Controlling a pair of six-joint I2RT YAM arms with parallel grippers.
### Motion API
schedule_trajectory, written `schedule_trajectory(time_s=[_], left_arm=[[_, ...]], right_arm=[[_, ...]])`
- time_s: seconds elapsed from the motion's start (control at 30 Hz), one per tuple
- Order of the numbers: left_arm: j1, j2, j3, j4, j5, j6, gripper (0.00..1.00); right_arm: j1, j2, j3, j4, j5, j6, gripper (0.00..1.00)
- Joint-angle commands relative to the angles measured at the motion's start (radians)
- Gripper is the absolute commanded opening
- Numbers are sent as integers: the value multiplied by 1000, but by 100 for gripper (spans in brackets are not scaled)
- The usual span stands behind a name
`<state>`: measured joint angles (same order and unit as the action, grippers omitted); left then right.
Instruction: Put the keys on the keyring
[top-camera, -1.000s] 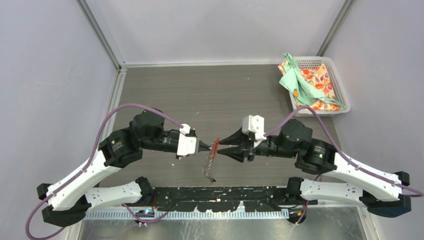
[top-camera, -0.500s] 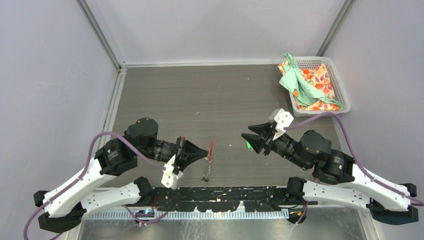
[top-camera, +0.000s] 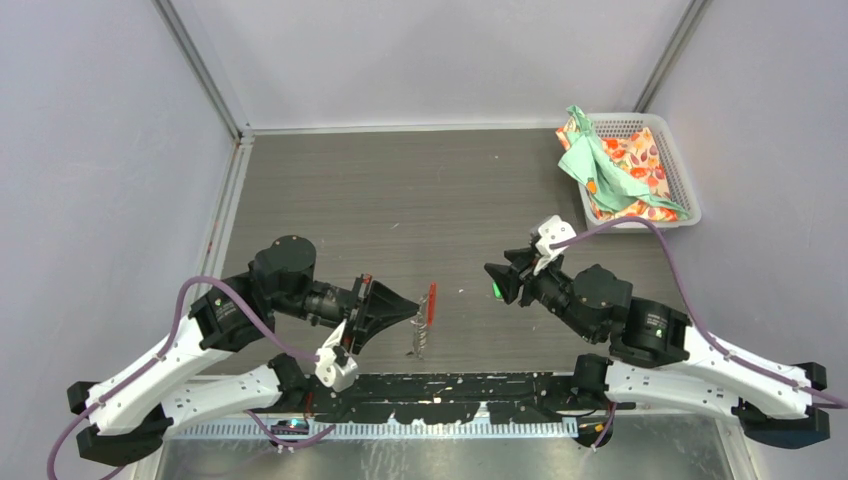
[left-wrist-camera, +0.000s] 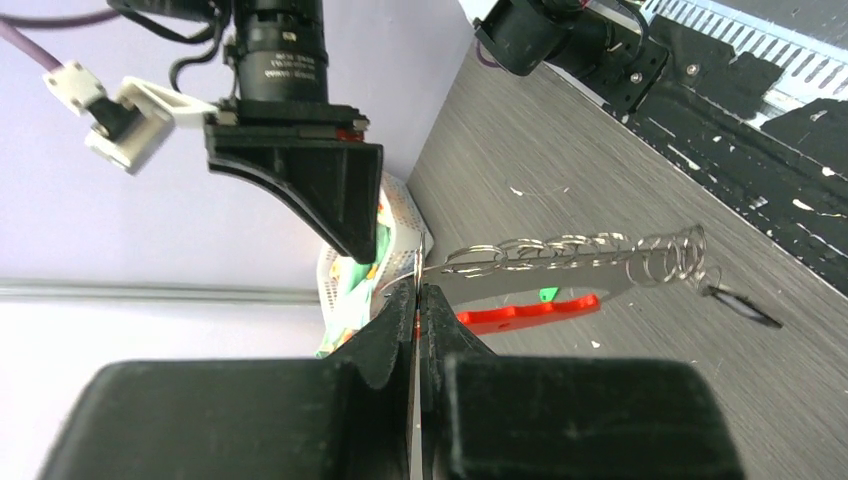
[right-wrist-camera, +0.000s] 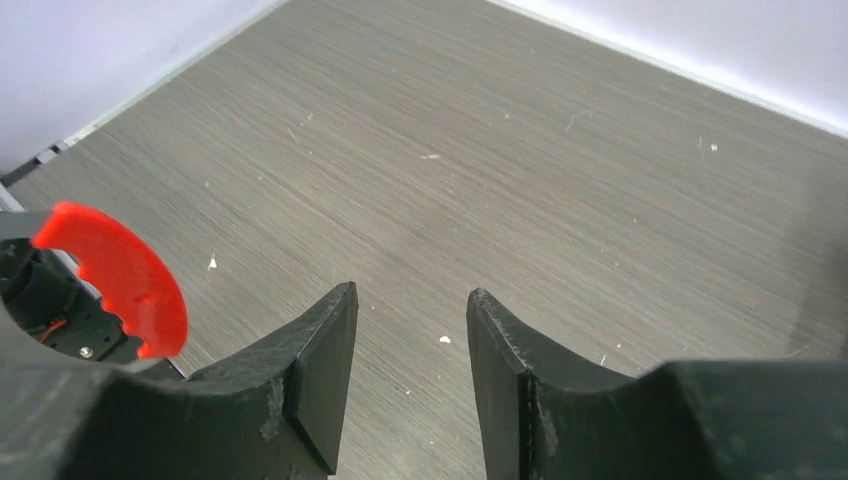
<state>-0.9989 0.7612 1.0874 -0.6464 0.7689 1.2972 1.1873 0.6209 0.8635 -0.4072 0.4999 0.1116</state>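
Observation:
My left gripper is shut on the keyring's wire loop and holds it above the table. The grey chain hangs down, with the red tab beside it. In the left wrist view the chain and tab stretch to the right. The black-tagged key is at the chain's far end. The green-tagged key lies on the table under my right gripper, which is open and empty. The green tag also shows behind the tab. The red tab shows at the left of the right wrist view.
A white basket holding green and orange cloths stands at the back right corner. The black base rail runs along the near edge. Grey walls close the table in at the left, back and right.
My right gripper has let go near the keyring, pulled back to the right and opened. My left arm has turned and kept hold of the keyring, which now hangs slightly further right.

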Motion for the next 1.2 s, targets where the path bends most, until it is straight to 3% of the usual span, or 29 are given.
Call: schedule_trajectory(time_s=[0.0,0.23,0.33,0.43,0.6,0.83,0.97,1.17], left_arm=[[0,-19,9,53,45,63,0],[0,-9,26,9,41,80,0],[0,-8,26,-15,31,87,0],[1,13,51,-66,-3,39,0],[0,65,100,-100,-68,-234,0],[5,151,154,-111,-249,-672,0],[26,160,143,-56,-276,-843,0],[100,190,146,10,-269,-996,0]], right_arm=[[-14,37,-24,-10,58,85,51],[-155,85,-46,-62,-12,195,52],[-266,91,-59,-60,-120,245,53],[-286,46,-58,38,-269,179,56],[-286,128,99,-37,-435,45,56],[-286,192,293,-48,-710,15,56],[-287,234,379,-79,-904,23,52],[-283,299,446,-146,-1042,33,49]])
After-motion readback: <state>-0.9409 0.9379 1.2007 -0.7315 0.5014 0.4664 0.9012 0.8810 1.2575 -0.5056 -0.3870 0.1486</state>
